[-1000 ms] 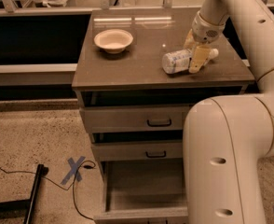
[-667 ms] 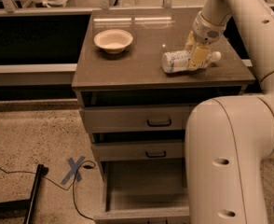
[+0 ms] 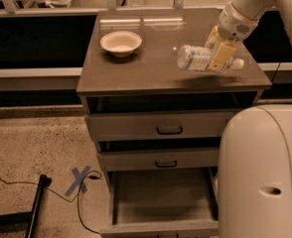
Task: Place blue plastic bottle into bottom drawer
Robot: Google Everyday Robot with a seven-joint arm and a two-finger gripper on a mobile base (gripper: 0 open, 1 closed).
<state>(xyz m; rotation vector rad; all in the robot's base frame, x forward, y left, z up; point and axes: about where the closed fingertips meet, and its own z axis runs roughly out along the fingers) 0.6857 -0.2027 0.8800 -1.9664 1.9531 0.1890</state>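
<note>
Floor, far left: a loose cable (image 3: 61,195) runs past a blue tape cross (image 3: 79,180). Neither is near the work.

Cabinet top (image 3: 151,73), left half: shallow white bowl (image 3: 121,42), upright and well apart from the bottle. It plays no part here.

Below, centre: two upper drawers (image 3: 169,129), handles showing, fronts nearly closed. Under them the bottom drawer (image 3: 161,200) is pulled well out, with nothing visible inside (its right end is hidden behind the robot's own body (image 3: 265,177)).

Right half of the top: change noted. A second ago the blue plastic bottle (image 3: 194,58) lay on the surface. It now sits a little higher and further right, on its side, cap end pointing right, with a shadow on the wood beneath it. I judge it just clear of the top. The gripper (image 3: 219,53) comes down from the upper right, its yellowish fingers closed across the bottle's cap-side half.

Meaning: the pick looks done and the carry has hardly begun.

In the way: the bottle must come forward over the cabinet's front edge, then drop past both upper drawer fronts. The robot's bulk crowds the drawer's right side, so the left and centre look the freer target.
</note>
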